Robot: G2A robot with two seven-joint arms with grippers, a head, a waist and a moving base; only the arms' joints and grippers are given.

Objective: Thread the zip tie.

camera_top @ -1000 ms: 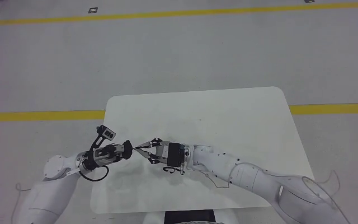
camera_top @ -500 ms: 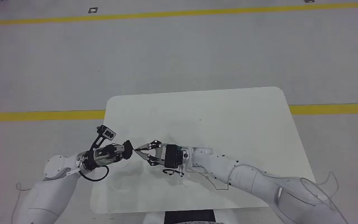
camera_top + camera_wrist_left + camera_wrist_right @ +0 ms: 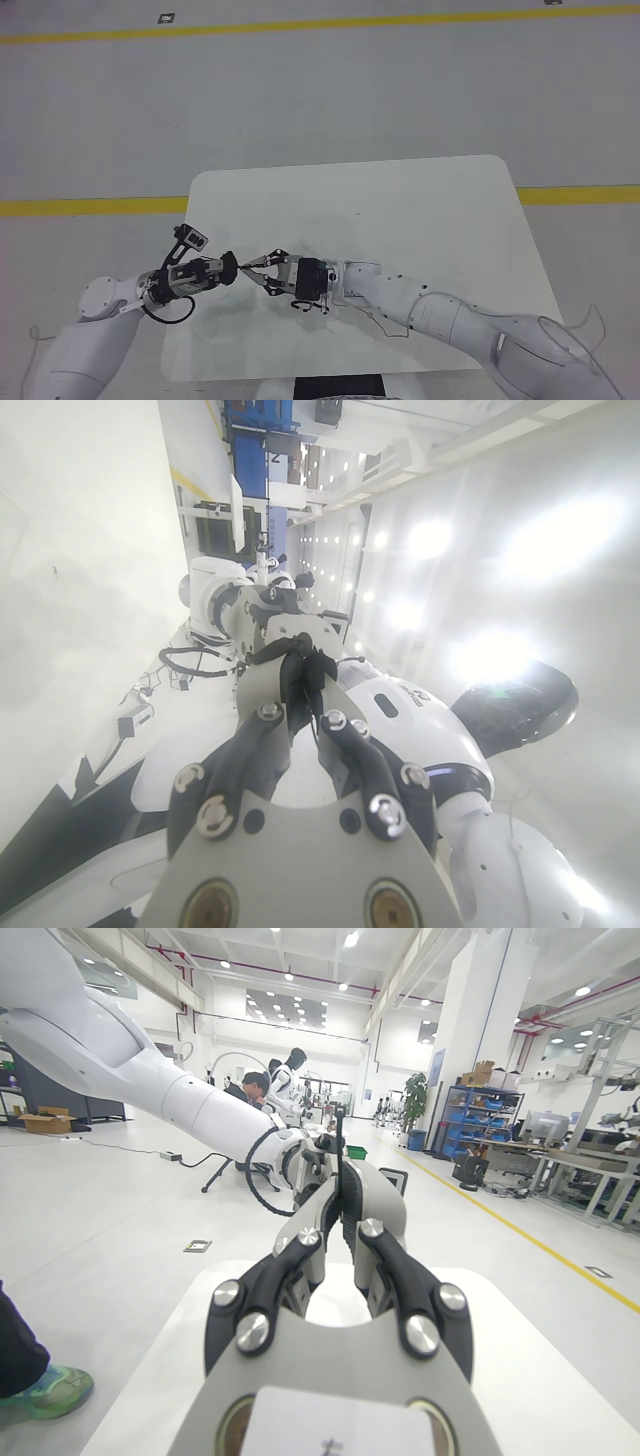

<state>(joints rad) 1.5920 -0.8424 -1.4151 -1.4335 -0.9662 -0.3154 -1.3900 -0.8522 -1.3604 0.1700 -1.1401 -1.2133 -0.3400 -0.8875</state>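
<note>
White tabletop (image 3: 420, 200) with rounded corners, standing on a grey floor (image 3: 300, 100) crossed by yellow lines (image 3: 300, 22): that is what I have under the arms. They meet over the table's left side, toward the robot.

From my station the zip tie (image 3: 340, 1148) reads as a thin black strip held in the air between the two grippers, off the surface. In the right wrist view it stands straight up out of the right gripper (image 3: 341, 1200). That gripper's fingers are pressed together on the tie's lower stretch, with a ribbed pad on either side of the strip. The tie's free end rises above the fingertips, in front of the other arm's wrist.

The left gripper (image 3: 305, 672) faces the right one tip to tip. In the top view I cannot tell whether the tips touch or sit just apart. Its fingers are drawn close together too, the dark pads nipping the tie. A fine black strand runs back between them in the left wrist view. I cannot make out which part of the tie is caught there.

Both forearms reach in low, one from each side of the table's near edge.
</note>
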